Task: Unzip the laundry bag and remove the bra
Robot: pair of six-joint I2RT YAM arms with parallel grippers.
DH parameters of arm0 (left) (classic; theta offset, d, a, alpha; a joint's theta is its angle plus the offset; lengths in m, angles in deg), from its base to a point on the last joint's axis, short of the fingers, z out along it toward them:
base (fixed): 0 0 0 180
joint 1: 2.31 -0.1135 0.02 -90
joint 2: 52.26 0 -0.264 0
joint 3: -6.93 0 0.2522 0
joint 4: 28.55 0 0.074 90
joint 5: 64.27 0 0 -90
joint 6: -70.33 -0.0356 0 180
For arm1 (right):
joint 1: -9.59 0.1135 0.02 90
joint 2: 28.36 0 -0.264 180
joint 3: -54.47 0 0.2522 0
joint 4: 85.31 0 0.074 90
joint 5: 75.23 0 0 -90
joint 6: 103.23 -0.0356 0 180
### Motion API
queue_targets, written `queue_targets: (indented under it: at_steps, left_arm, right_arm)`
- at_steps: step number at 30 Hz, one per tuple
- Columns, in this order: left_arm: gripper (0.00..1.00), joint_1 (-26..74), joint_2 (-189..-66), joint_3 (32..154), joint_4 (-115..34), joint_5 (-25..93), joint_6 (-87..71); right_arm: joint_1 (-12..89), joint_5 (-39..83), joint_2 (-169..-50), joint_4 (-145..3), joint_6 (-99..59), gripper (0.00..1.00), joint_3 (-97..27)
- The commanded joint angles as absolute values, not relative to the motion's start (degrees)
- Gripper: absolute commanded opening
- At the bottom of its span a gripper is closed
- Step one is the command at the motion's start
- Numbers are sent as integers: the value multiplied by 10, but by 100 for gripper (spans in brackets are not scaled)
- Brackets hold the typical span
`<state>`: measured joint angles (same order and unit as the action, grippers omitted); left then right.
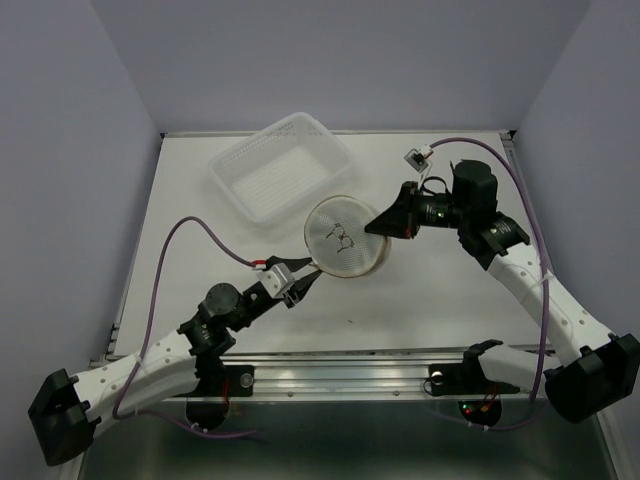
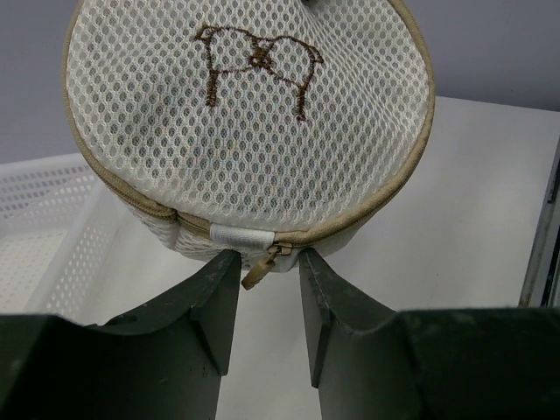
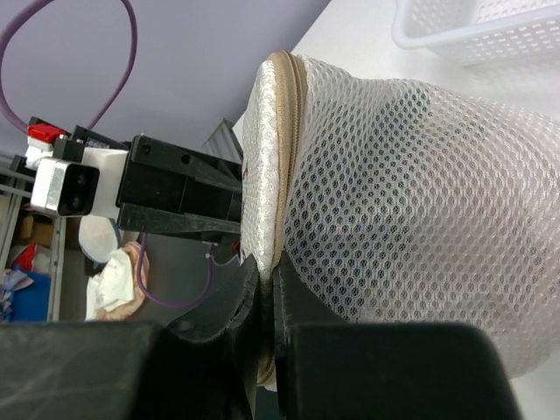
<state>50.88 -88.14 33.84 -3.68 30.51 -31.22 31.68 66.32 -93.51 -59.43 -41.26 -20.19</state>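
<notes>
The round white mesh laundry bag with a tan rim and dark bra outline is tilted up at mid-table. My right gripper is shut on its right rim, pinching the tan seam. My left gripper is open at the bag's lower left edge. In the left wrist view the bag fills the top, and its tan zipper pull hangs between my open fingers without being gripped. The zip looks closed. The bra is hidden inside the bag.
A rectangular white plastic basket lies behind the bag, at the back left, clear of it. My right arm's small white wrist camera is near the back right. The table's metal rail runs along the near edge.
</notes>
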Motion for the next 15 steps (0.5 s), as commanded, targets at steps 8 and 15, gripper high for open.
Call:
queue_targets:
  at_steps: [8, 15]
  left_arm:
    - [0, 511, -884, 374, -41, 305, -295]
    - [0, 511, -923, 388, -75, 188, -232]
  right_arm:
    - [314, 624, -919, -639, -400, 1, -191]
    - [314, 478, -917, -664, -403, 1, -129]
